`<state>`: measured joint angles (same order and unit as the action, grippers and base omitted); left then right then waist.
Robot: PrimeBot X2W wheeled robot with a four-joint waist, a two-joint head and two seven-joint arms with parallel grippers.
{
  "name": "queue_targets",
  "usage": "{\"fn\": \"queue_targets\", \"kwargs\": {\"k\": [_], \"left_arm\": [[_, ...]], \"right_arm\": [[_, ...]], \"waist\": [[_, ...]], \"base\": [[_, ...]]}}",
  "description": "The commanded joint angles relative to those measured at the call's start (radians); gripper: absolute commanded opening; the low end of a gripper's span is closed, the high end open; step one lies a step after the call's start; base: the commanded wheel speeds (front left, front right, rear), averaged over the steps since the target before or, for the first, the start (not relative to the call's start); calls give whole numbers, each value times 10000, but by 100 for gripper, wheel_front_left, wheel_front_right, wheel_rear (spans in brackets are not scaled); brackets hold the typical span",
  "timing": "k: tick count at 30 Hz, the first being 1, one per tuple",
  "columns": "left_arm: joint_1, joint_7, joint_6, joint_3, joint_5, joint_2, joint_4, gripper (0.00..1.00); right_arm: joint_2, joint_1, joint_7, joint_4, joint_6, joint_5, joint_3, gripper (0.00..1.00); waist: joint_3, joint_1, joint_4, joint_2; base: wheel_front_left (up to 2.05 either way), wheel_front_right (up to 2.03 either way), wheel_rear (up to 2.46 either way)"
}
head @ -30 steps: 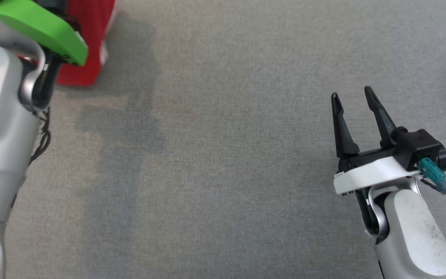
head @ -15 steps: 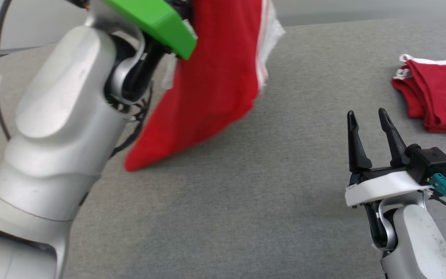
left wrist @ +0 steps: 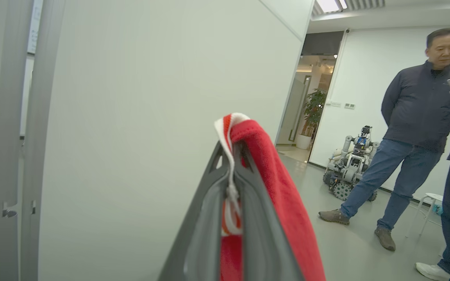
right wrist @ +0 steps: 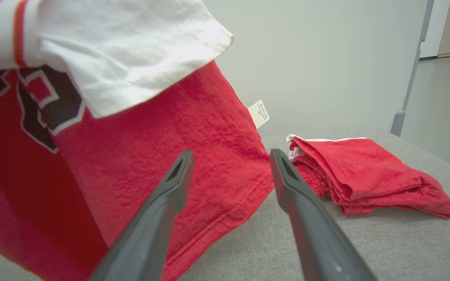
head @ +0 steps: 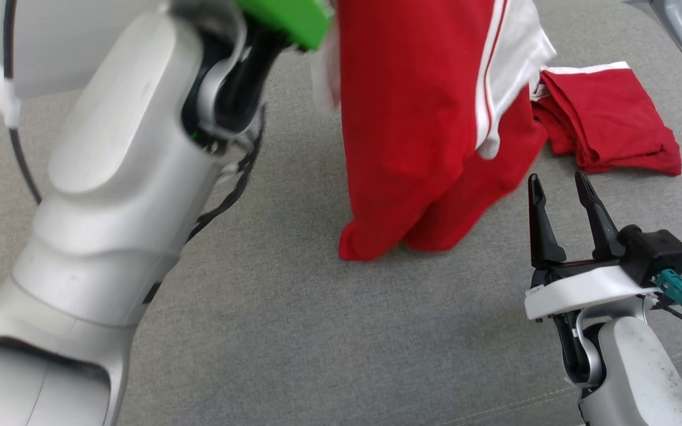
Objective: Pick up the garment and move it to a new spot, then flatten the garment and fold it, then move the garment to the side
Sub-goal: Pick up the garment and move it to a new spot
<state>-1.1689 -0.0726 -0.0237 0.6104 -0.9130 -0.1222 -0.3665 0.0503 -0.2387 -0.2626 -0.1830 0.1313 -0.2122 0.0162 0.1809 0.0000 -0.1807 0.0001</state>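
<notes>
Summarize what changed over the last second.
The head view itself shifted. The left gripper, jaws clamped on the red jersey, swung it toward the robot's right, close to the folded red garment; its lower end touches the grey surface. The right gripper stayed open and empty.

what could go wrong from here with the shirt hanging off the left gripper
1. The left gripper pinches just the edge of the shirt, so the cloth might slip out while carried.
2. Its hem hangs down to the grey surface close to the folded red clothes and could sweep into them.
3. The open right gripper sits near the hanging cloth and may snag it.
</notes>
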Motion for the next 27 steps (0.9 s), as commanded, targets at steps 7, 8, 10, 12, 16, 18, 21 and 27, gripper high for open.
{"fn": "queue_targets", "kwargs": {"k": [7,8,10,12,16,18,21,27], "left_arm": [[2609,-1041,-320,-265,4,-1042,-2187,0],[2863,-1181,-357,-280,36,-1112,-2493,0],[3304,-1480,-403,-392,46,-1196,-3136,0],[3675,-1700,-464,-509,121,-1290,-3785,0],[4046,-1864,-441,-728,227,-1301,-4758,0],[4140,-1915,-442,-820,299,-1262,-5171,0],[4246,-1925,-365,-880,404,-1199,-5677,30],[4382,-1929,-26,-1105,974,-1125,-6028,100]], "right_arm": [[6,150,-28,22,-11,-145,103,100],[6,144,-28,7,-11,-142,120,100],[9,116,-28,-9,-11,-128,146,100],[7,64,-29,-40,-11,-88,205,100],[7,-8,-29,-89,-11,-32,302,100],[7,-30,-29,-112,-11,-3,351,100],[7,-61,-29,-171,-11,46,409,100],[9,-40,-30,-340,-11,179,365,100]], "waist": [[224,0,168,-1],[236,0,188,-1],[276,0,232,-1],[312,0,262,-1],[376,0,277,-1],[405,0,273,-1],[437,0,280,-1],[247,0,547,-1]], "base": [[0,0,0],[0,0,0],[0,0,0],[0,0,0],[0,0,0],[0,0,0],[0,0,0],[0,0,0]]}}
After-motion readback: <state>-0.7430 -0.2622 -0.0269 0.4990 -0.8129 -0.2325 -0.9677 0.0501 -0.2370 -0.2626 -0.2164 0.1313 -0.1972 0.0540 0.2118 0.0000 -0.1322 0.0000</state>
